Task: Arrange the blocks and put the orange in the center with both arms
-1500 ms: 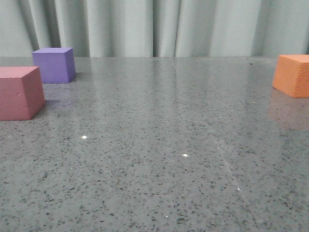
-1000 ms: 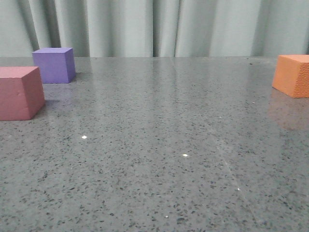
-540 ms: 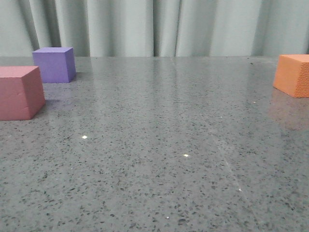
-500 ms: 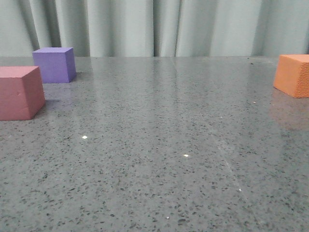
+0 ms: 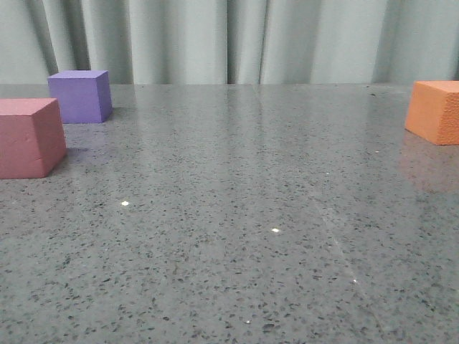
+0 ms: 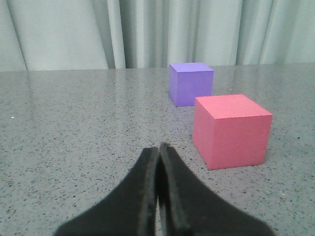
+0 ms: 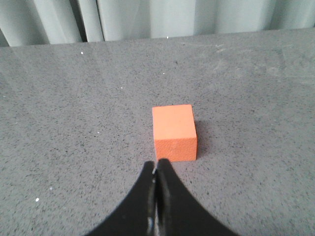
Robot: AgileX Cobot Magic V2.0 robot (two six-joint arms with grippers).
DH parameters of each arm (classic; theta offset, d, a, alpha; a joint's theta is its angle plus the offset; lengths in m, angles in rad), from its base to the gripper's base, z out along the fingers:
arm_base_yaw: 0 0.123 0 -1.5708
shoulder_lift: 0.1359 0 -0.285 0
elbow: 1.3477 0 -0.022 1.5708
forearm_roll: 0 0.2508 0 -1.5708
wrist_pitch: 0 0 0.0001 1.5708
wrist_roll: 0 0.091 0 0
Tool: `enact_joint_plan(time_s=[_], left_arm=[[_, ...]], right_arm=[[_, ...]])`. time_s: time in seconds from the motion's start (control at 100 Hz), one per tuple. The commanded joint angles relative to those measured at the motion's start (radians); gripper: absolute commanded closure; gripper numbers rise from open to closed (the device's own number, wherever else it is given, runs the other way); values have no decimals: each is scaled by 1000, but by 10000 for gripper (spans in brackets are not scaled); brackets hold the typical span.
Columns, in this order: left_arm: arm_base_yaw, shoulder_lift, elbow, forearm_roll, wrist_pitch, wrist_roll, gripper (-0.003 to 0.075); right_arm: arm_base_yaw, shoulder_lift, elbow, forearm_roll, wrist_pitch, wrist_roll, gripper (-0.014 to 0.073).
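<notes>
On the speckled grey table (image 5: 237, 236), your three foam blocks sit apart from one another, and the middle of the surface holds none of them. At the far right edge of the front view you have the orange cube (image 5: 434, 112), partly cut off by the frame, with its faint reflection on the polished stone just in front of it. Over on the left stand the other two: the pink-red cube (image 5: 30, 137) nearer the camera and also clipped by the frame edge, and the purple cube (image 5: 80, 96) just behind it, close but not touching. A pale pleated curtain (image 5: 229, 39) runs along the back of the table.

Your left gripper (image 6: 158, 156) has its two black fingers pressed together, with nothing between them. From that wrist you see the pink-red cube (image 6: 231, 130) near the fingertips and off to one side, and the purple cube (image 6: 190, 83) beyond it, a narrow gap of table between the two.

Your right gripper (image 7: 156, 169) is likewise closed on nothing, fingers meeting in a thin seam. The orange cube (image 7: 173, 132) sits directly ahead of those fingertips, very close; whether tips and cube touch you cannot tell from this angle. The cube rests flat and upright on the table.
</notes>
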Motion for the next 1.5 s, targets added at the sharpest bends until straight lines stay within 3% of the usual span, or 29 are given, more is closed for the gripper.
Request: enact_joint_plan(time_s=[0.0,0.12,0.19,0.26,0.42,0.55,0.98,1.49], left_arm=[[-7,-33,55,-8,-84,-6,739],[-7,-33,55,-8,-84,-6,739],[-7,-33,55,-8,-84,-6,739],[-7,-33,55,-8,-84,-6,739],[-7,-33,55,-8,-84,-6,739],[-7,-33,55,-8,-84,-6,739],[-7,-33,55,-8,-84,-6,739],[-7,-33,55,-8,-84,-6,739]], right_arm=[[-6,111,-70,2,-86,-6,661],[-6,224,-77,2,-157,-6,651],[-6,278,-77,2,-167,-6,585],[-6,319,-77,3,-167,-6,438],[-6,372,-77,3,-223,-9,-82],[-6,414,-92,0,-290,-55,-41],[-6,705,-341,-15,-142,-80,-41],[-6,883,-352,-54,-122,-80,-41]])
